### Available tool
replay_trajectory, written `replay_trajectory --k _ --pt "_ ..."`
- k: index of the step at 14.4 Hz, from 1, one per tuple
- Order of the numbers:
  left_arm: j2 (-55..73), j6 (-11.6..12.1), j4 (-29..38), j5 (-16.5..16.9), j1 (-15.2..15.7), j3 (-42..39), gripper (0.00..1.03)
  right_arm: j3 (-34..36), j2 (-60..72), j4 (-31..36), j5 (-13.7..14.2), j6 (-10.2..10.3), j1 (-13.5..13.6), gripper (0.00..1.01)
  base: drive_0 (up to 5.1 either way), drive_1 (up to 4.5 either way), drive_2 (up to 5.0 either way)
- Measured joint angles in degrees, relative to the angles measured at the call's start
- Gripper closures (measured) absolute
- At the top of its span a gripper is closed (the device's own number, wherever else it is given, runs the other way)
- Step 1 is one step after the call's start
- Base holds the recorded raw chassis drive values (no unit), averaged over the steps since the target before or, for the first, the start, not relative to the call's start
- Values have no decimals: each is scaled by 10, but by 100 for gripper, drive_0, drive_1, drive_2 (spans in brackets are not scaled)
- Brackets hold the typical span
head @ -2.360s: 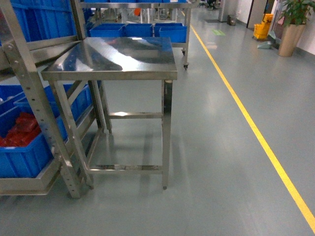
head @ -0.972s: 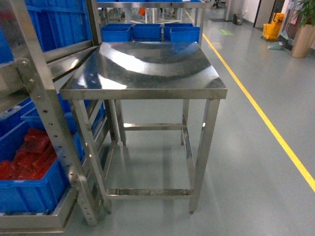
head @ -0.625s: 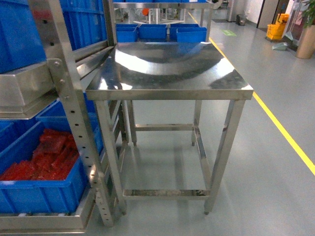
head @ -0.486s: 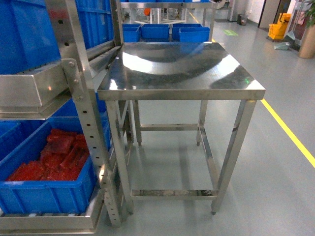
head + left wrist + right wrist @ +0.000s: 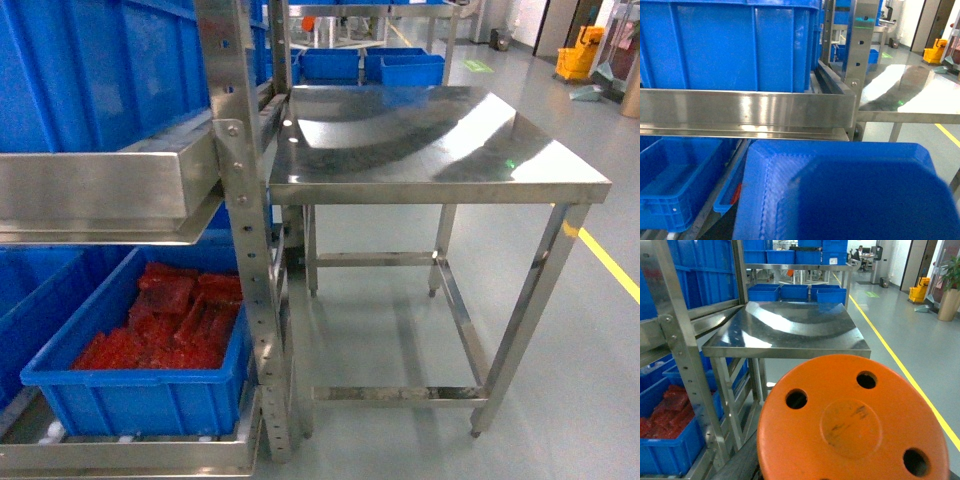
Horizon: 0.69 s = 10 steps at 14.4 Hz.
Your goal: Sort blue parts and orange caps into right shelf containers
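Only a bit of each claw shows in its wrist view, so how far open they are cannot be told. Right wrist view: an orange cap (image 5: 852, 425) fills the lower frame right up against the camera, round flat top with three small dark holes and a faint scuffed disc in the middle; what holds it is mostly hidden. Left wrist view: a blue part (image 5: 845, 192) fills the bottom, blurred, textured plastic with a raised edge; its grip is mostly hidden too.

Head view: steel shelf rack (image 5: 240, 200) on the left, a large bright-blue crate (image 5: 110, 70) with ribbed sides on the upper shelf, another blue crate (image 5: 150, 390) on the bottom shelf, holding red pieces (image 5: 165, 330). Just beside the rack stands a shiny steel surface (image 5: 430, 140) on four legs. More blue crates (image 5: 370, 65) sit on a rack beyond it. Grey floor with a yellow line (image 5: 610, 265) at the right.
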<state>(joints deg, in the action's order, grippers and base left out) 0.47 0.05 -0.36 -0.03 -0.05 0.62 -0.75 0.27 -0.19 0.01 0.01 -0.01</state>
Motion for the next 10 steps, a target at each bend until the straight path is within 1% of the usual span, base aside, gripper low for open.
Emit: replay_trajectory --k 10 --pt "0 0 0 0 0 0 60 0 0 0 0 0 0 56 -503 238 238"
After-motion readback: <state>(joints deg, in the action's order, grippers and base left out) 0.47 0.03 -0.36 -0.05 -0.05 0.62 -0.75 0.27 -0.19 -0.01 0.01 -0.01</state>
